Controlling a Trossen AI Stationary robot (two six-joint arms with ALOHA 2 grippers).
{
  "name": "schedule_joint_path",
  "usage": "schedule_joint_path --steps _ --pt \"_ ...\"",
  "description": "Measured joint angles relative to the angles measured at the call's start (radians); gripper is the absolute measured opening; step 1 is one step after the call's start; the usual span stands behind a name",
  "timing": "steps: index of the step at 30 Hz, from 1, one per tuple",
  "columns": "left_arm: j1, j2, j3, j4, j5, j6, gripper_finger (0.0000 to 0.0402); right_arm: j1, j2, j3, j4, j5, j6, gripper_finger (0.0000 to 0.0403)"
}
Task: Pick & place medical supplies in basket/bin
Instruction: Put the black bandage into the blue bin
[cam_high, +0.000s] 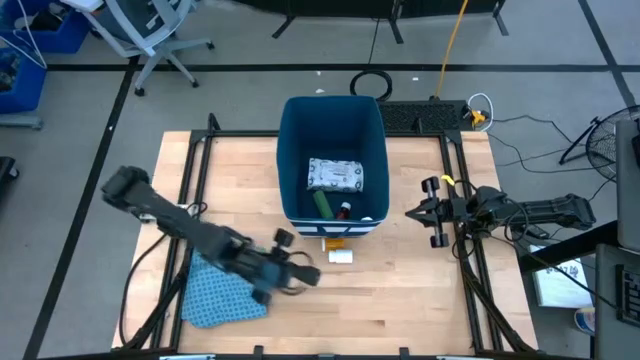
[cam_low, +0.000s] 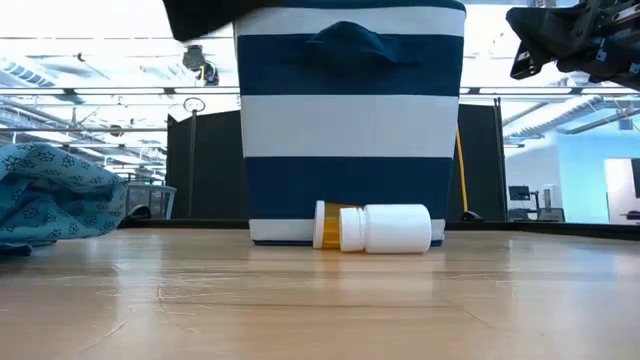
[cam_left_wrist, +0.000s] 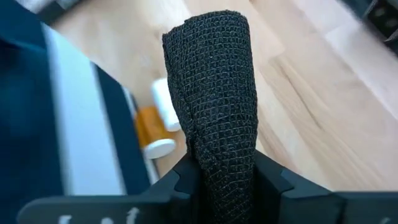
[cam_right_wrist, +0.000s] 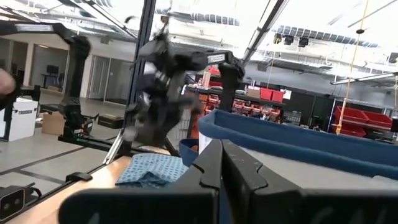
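Observation:
A black mesh-textured block sits between the fingers of my left gripper, which is shut on it. In the high view this gripper hangs above the table, near the front left of the dark-blue bin. In the bin lie a white dark-printed packet, a green block and a red tube. An orange piece and a white piece lie on their sides on the table against the bin's near wall. My right gripper waits shut at the table's right side. My left gripper pinches the black block's near end between its two fingers. The fingers slant down from the table's left. The block's far end sticks out well past the fingertips, and the whole block is lifted clear of the table.
A blue patterned cloth lies crumpled on the table's near left, under my left arm. The bin's striped wall stands tall behind the two pieces on the table. Bare wood lies near and right of them.

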Motion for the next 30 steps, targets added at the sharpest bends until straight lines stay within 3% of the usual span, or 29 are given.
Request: schedule_joint_path --steps 6,13,16,22,27,30 --pt "-0.026 -0.346 -0.236 0.129 -0.065 0.032 0.0081 0.0 0.0 0.0 -0.014 0.0 0.0 0.0" --pt "0.012 -0.83 -0.686 0.662 -0.067 0.168 0.008 0.0 0.0 0.0 -0.016 0.002 -0.001 0.0" --pt "0.055 -0.999 -0.816 0.821 -0.067 0.153 0.0079 0.0 0.0 0.0 -0.016 0.003 -0.002 0.0" --pt "0.143 -1.183 -0.924 0.757 -0.137 -0.032 0.0079 0.0 0.0 0.0 -0.016 0.003 -0.003 0.0" --pt "0.217 -1.193 -0.925 0.613 -0.079 -0.196 0.0079 0.0 0.001 0.0 -0.017 0.003 -0.001 0.0" --pt "0.245 -1.176 -0.926 0.58 -0.058 -0.215 0.0079 0.0 0.001 0.0 -0.016 0.003 -0.001 0.0"
